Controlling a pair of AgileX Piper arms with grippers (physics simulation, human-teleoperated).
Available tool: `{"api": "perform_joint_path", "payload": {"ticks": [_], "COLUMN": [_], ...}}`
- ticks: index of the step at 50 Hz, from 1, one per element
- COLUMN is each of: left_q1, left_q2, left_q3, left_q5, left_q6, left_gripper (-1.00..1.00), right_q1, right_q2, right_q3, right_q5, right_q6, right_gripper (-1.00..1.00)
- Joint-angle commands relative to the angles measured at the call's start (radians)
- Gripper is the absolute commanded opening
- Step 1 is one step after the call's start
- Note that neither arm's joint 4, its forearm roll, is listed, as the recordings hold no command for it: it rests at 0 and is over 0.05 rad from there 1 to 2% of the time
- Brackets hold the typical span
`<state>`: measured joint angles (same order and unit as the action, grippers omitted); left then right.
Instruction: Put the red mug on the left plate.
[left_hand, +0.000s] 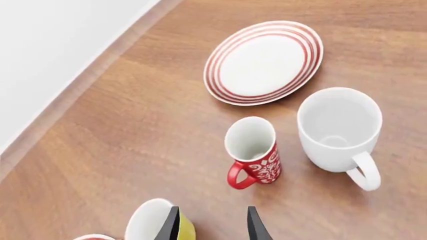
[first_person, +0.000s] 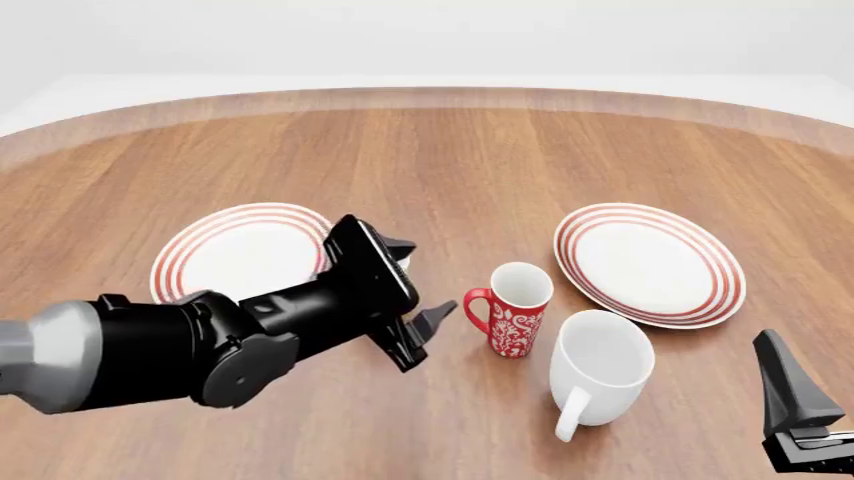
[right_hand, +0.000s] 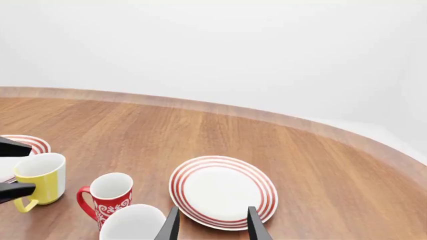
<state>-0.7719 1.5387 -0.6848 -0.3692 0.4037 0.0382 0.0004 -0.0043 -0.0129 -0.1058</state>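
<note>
The red mug (first_person: 514, 308) with a white floral pattern stands upright on the table between the two plates, its handle toward the left plate. It also shows in the left wrist view (left_hand: 253, 152) and the right wrist view (right_hand: 107, 197). The left plate (first_person: 227, 255) is bare, partly hidden by my left arm. My left gripper (first_person: 416, 285) is open and empty, just left of the red mug and apart from it; its fingers frame part of the yellow mug in the left wrist view (left_hand: 213, 226). My right gripper (first_person: 787, 390) is open and empty at the near right (right_hand: 212, 227).
A larger white mug (first_person: 601, 370) stands upright just right of and nearer than the red mug. The right plate (first_person: 650, 262) lies beyond it. A yellow mug (right_hand: 41, 182) stands by my left gripper's fingers (left_hand: 157, 225), hidden in the front view.
</note>
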Motion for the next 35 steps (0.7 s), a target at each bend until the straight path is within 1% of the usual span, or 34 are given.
{"api": "perform_joint_path", "payload": {"ticks": [1, 18, 35], "left_q1": [-0.009, -0.022, -0.025], "left_q2": [0.042, 0.105, 0.167], "left_q3": [-0.028, -0.052, -0.094], "left_q5": [0.002, -0.009, -0.010], "left_q6": [0.001, 0.013, 0.026], "left_gripper": [1.00, 1.00, 1.00], "right_q1": [0.002, 0.005, 0.007], "right_q2": [0.000, 0.000, 0.000], "right_q3": [0.000, 0.000, -0.002], "right_q5": [-0.002, -0.005, -0.007], "right_q6": [-0.002, -0.006, -0.009], "right_gripper": [1.00, 1.00, 1.00]}}
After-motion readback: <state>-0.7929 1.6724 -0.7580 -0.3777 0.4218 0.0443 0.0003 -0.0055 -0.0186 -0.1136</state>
